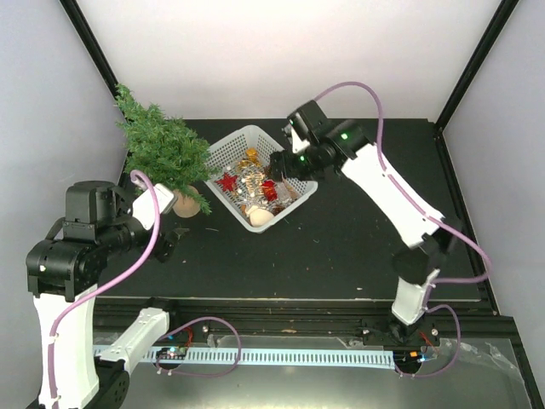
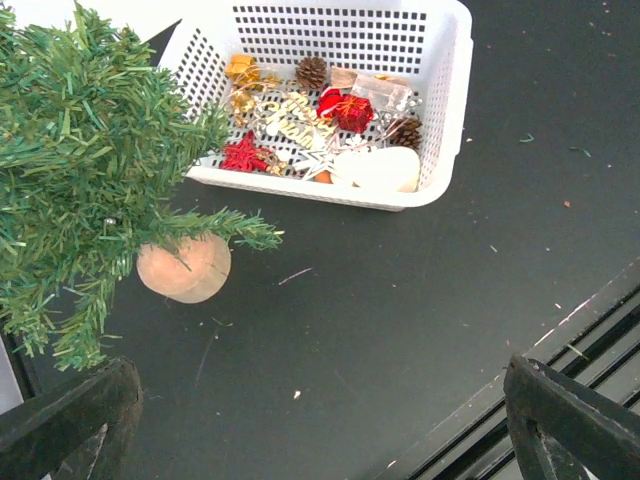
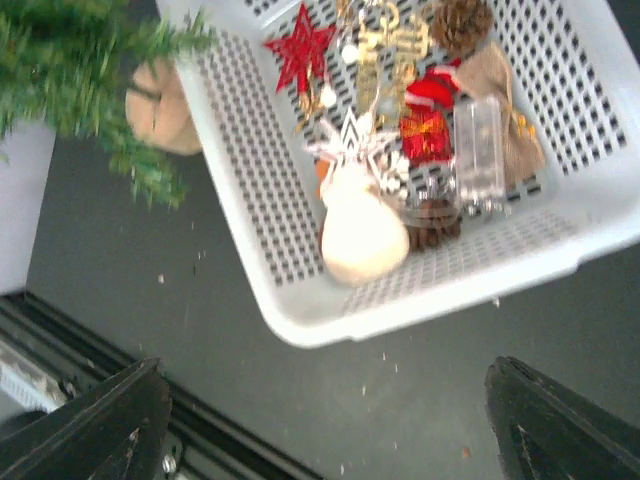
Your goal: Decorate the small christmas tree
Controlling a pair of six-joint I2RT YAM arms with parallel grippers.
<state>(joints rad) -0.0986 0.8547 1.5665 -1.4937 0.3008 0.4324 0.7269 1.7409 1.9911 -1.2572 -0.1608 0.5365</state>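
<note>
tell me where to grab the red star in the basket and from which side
Probably from straight above, since the walls of the white basket block any sideways approach. The red star lies flat on the basket floor, at the edge of the other ornaments. Pinch across its centre, at the notches between points, where it is narrowest.

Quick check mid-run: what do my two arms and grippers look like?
The left arm and right arm have white links, black joints and a lilac cable looped outside each. A green light glows by the right wrist. The left gripper and right gripper have black, wedge-shaped fingers.
</note>
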